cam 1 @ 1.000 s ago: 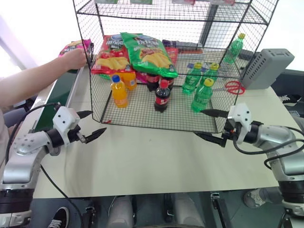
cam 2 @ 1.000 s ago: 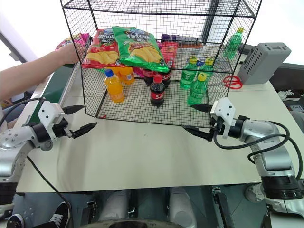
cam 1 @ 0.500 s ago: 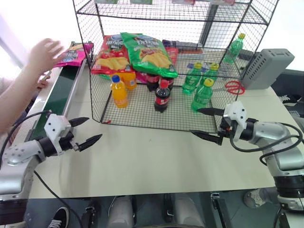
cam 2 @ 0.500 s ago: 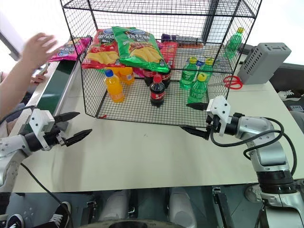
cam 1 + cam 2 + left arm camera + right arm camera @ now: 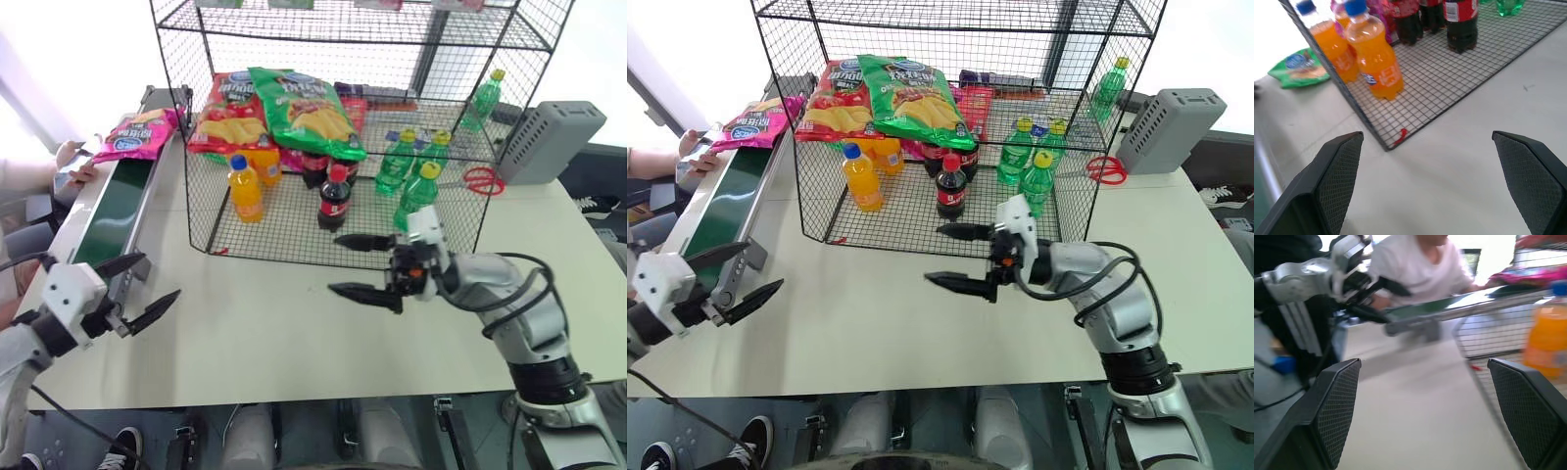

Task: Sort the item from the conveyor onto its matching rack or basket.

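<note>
Two end effectors, both spread wide, empty. Pink bag (image 5: 135, 134) lies on conveyor (image 5: 108, 219) well ahead of left end effector (image 5: 137, 290); right end effector (image 5: 358, 266) farther.

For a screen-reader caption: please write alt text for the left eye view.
A pink chip bag lies at the far end of the green conveyor, beside a black wire rack. Both open claws, left and right, hover over the table.

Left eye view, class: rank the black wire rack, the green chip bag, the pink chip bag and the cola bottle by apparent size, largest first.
1. black wire rack
2. green chip bag
3. pink chip bag, lying farther from the camera, so this place is unsure
4. cola bottle
</note>
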`<state>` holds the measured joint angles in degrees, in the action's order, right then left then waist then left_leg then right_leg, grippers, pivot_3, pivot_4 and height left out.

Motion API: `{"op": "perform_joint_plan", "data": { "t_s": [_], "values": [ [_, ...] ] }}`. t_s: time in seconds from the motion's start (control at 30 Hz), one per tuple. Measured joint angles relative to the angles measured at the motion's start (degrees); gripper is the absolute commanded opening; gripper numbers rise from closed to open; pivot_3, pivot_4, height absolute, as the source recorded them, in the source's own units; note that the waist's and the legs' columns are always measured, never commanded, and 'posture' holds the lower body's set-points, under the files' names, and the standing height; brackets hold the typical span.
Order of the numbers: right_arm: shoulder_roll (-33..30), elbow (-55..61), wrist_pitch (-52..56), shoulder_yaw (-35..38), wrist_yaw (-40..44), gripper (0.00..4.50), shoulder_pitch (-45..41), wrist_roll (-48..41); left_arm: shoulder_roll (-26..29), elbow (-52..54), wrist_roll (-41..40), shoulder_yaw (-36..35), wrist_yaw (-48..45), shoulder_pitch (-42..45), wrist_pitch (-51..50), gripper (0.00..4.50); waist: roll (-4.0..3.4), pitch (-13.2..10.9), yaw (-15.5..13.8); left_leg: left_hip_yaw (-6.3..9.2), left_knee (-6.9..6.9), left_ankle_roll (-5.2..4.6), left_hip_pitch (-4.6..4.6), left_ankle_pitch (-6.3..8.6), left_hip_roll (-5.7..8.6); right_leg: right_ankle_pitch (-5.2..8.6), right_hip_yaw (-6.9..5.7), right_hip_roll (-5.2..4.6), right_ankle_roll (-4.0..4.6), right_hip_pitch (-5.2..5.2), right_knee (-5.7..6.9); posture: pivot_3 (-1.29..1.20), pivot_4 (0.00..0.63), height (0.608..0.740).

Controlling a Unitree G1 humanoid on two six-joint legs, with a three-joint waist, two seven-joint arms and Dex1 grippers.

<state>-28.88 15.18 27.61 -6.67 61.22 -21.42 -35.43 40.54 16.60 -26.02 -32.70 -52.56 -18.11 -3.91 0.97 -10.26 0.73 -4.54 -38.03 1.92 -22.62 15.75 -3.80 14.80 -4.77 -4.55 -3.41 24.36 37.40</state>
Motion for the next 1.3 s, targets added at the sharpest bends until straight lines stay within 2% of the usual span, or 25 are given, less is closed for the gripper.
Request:
{"op": "perform_joint_plan", "data": {
  "t_s": [0.2, 0.4, 0.5, 0.63, 0.77, 0.97, 1.3],
  "values": [
    [1.99, -5.98, -2.72, -2.72, 2.91, 4.33, -5.21, 2.84, -3.99, 4.84, 0.83, -5.93, 3.2, -9.99, 0.14, 4.5, 0.01, 0.01, -0.04, 0.0, 0.0, 0.0, 0.01, 0.0, 0.01, 0.01, -0.01, 0.02, 0.02, 0.0, -0.01, 0.0, 0.15, 0.74],
    [4.88, -11.63, -4.72, -4.33, 5.79, 4.33, -8.61, 4.26, -5.2, 0.82, 16.38, -11.87, 9.7, -15.41, 15.04, 4.5, 0.04, 0.03, -0.07, -0.02, 0.0, -0.01, -0.01, 0.01, 0.01, 0.01, -0.02, 0.03, 0.03, 0.03, -0.03, 0.0, 0.15, 0.74],
    [5.22, -12.55, -5.64, -4.42, 6.75, 4.33, -8.75, 4.97, -3.7, -5.43, 26.52, -13.93, 14.08, -18.0, 25.11, 4.5, 0.06, 0.05, -0.03, -0.05, 0.01, -0.03, -0.04, 0.02, 0.01, 0.01, -0.02, 0.01, 0.03, 0.08, -0.05, 0.0, 0.15, 0.74],
    [5.33, -13.09, -7.21, -4.79, 7.24, 4.33, -8.35, 6.12, 0.91, -14.42, 38.45, -15.35, 21.06, -19.99, 36.71, 4.5, 0.08, 0.06, -0.05, -0.05, 0.02, -0.02, -0.09, 0.03, -0.02, 0.02, -0.05, -0.01, 0.04, 0.14, -0.05, 0.0, 0.15, 0.74],
    [6.84, -13.32, -10.39, -5.89, 5.23, 4.33, -7.69, 9.56, 5.78, -22.18, 45.94, -15.73, 28.29, -19.49, 43.43, 4.5, 0.07, 0.05, 0.05, -0.09, 0.05, -0.03, -0.11, 0.03, -0.05, 0.01, -0.06, -0.04, 0.04, 0.2, -0.04, 0.0, 0.15, 0.74],
    [7.69, -14.78, -11.67, -6.06, 3.13, 4.33, -7.39, 11.68, 9.22, -27.19, 52.5, -15.1, 36.92, -17.45, 48.51, 4.5, 0.09, 0.06, 0.06, -0.16, 0.05, -0.04, -0.16, 0.04, -0.05, -0.01, -0.07, -0.12, 0.03, 0.24, -0.04, 0.0, 0.15, 0.74],
    [8.69, -10.73, -2.44, -5.39, 0.49, 4.33, -4.56, 5.87, 10.94, -30.11, 56.88, -11.34, 46.09, -14.82, 49.92, 4.5, 0.13, 0.09, 0.3, -0.15, 0.07, -0.04, -0.16, 0.05, -0.12, -0.02, -0.08, -0.1, 0.05, 0.27, -0.02, 0.0, 0.15, 0.74]
  ]
}}
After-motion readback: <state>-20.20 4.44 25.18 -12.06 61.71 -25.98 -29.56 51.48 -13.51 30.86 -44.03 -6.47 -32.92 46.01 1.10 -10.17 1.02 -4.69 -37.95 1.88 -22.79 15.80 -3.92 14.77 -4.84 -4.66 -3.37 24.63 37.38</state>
